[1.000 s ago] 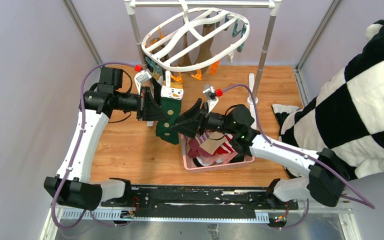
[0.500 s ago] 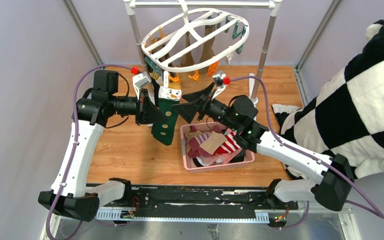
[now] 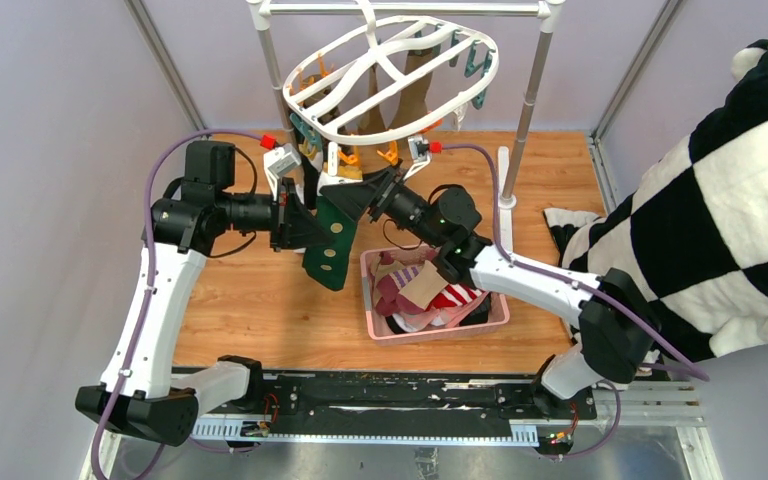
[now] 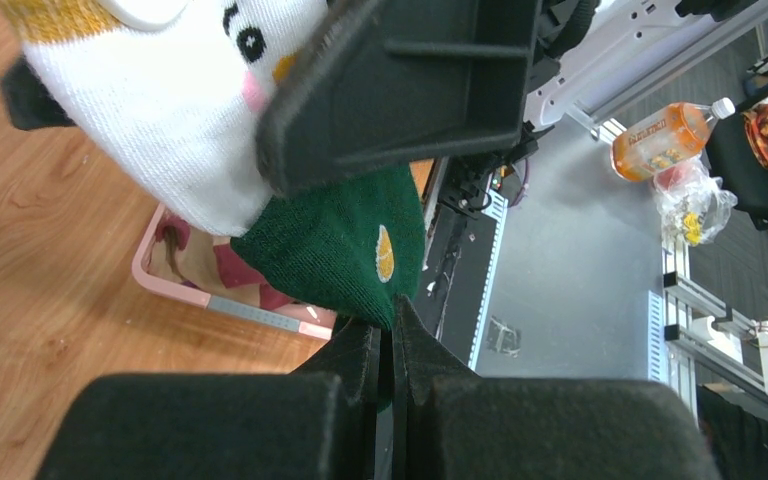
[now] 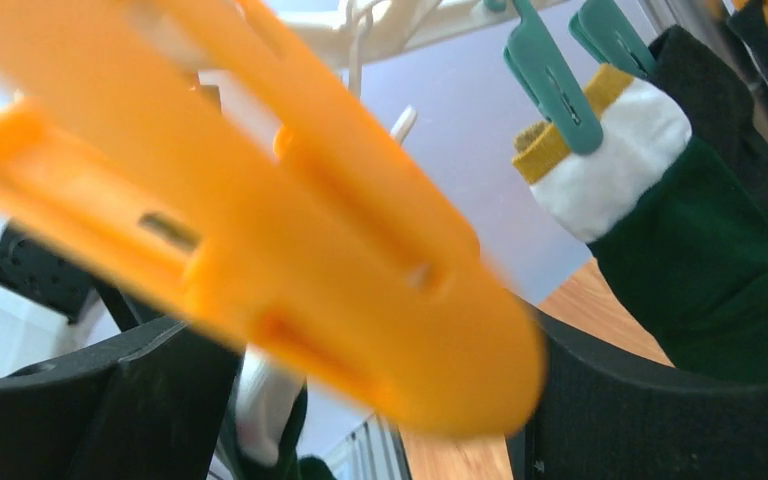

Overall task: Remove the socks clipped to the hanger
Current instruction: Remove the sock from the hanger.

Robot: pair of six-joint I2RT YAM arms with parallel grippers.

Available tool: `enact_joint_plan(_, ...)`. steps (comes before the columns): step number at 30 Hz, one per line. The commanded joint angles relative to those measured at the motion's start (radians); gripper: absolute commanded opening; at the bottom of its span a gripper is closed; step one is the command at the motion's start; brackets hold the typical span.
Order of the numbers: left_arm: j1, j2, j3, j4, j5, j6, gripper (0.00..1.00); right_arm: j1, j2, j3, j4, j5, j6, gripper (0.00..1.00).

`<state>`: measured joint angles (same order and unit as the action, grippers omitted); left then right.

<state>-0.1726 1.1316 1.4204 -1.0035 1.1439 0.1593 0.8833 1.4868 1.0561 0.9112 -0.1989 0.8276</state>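
Observation:
The white oval hanger (image 3: 390,75) hangs from the rack. A white clip (image 5: 550,80) holds a green sock (image 3: 332,240) with a white snowman cuff (image 5: 615,160) at the hanger's near left. Brown socks (image 3: 415,95) hang further back. My left gripper (image 3: 308,228) is shut on the green sock's upper part, its fingertips (image 4: 405,340) pressed together on the fabric. My right gripper (image 3: 347,197) is raised beside the cuff, just under the hanger. It stands open, and a blurred orange clip (image 5: 290,250) fills the space between its fingers (image 5: 660,400).
A pink basket (image 3: 438,322) with several loose socks sits on the wooden table below the right arm. The grey pole rack (image 3: 528,95) stands behind. A large black-and-white checked plush cloth (image 3: 720,200) fills the right side.
My right gripper has risen from above the basket to the hanger's near edge and closed partway. The left gripper has kept its hold on the green sock, shifting slightly left.

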Motion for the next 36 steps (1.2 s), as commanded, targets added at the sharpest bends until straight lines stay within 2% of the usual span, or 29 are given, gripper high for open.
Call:
enact_joint_plan(1,-0.008,-0.027,-0.009,-0.004,0.016,-0.011,0.0,-0.015,0.044,0.078,0.158,0.019,0.119,0.88)
enact_joint_plan(10,-0.008,-0.04,-0.012,-0.004,0.01,-0.015,0.0,-0.015,0.093,0.113,0.203,0.133,0.14,0.81)
enact_joint_plan(18,-0.008,-0.052,-0.016,-0.004,0.013,-0.017,0.0,-0.018,0.154,0.149,0.249,0.17,0.188,0.69)
enact_joint_plan(29,-0.008,-0.062,-0.035,-0.004,0.007,-0.015,0.0,-0.024,0.177,0.173,0.273,0.198,0.206,0.61)
enact_joint_plan(32,-0.008,-0.06,-0.038,-0.003,0.003,-0.015,0.0,-0.027,0.18,0.185,0.262,0.196,0.209,0.52)
enact_joint_plan(36,-0.008,-0.062,-0.042,-0.004,-0.002,-0.014,0.0,-0.035,0.184,0.19,0.268,0.183,0.221,0.3)
